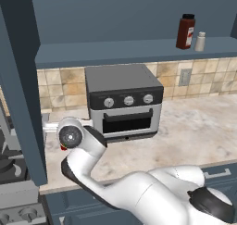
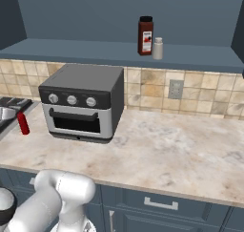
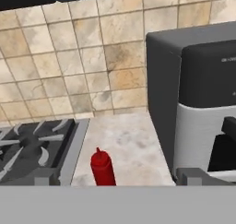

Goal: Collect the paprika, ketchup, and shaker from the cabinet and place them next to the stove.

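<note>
Standing upright on the counter (image 2: 157,145) between stove (image 3: 32,144) and toaster oven (image 3: 198,103), the ketchup (image 3: 103,168) sat just ahead of the wide-open, empty gripper (image 3: 113,180); paprika (image 2: 145,35) and shaker (image 2: 157,48) waited on the cabinet (image 2: 119,54) shelf, up and right.

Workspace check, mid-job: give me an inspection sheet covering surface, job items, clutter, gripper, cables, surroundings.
Surface: marbled countertop, mostly bare.
Ketchup: upright on the counter between the stove and the toaster oven.
Paprika: upright on the cabinet shelf.
Shaker: on the same shelf, close beside the paprika; contact cannot be told.
Clutter: only the toaster oven.
Gripper: open, holding nothing, just above the ketchup's position in the hand view.
Cables: nothing seen.
Surroundings: tan tiled backsplash with wall outlet; blue drawers below.
</note>
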Controlling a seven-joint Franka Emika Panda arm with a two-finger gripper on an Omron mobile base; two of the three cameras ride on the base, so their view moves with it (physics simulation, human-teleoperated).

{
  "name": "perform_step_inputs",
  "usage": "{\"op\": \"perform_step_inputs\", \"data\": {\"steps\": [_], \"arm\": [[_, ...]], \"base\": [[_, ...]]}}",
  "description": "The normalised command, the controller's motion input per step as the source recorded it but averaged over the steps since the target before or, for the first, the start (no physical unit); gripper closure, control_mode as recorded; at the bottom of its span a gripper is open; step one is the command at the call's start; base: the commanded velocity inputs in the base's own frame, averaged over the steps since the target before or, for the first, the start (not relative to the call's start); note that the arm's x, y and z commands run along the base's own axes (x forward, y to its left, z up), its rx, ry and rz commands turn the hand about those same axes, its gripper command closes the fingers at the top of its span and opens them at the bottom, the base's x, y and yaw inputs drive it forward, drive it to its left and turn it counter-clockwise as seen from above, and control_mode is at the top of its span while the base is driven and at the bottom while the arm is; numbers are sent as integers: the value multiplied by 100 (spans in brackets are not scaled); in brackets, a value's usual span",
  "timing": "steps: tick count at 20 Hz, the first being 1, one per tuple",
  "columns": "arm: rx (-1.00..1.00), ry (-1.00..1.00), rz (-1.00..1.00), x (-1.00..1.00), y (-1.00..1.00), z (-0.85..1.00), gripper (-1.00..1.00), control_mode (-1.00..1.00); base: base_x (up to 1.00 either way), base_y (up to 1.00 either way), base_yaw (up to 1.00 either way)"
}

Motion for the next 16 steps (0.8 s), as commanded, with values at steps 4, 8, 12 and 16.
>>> {"op": "perform_step_inputs", "data": {"steps": [4, 8, 12, 16], "arm": [[-11, 11, -3, -17, -48, 11, -100, -100], [-11, 0, 0, -24, -64, 0, -100, -100], [-4, 2, 0, -42, -65, 21, -100, -100], [0, 8, 0, -56, -56, 60, -100, -100]], "base": [[0, 0, 0], [0, 0, 0], [0, 0, 0], [0, 0, 0]]}}
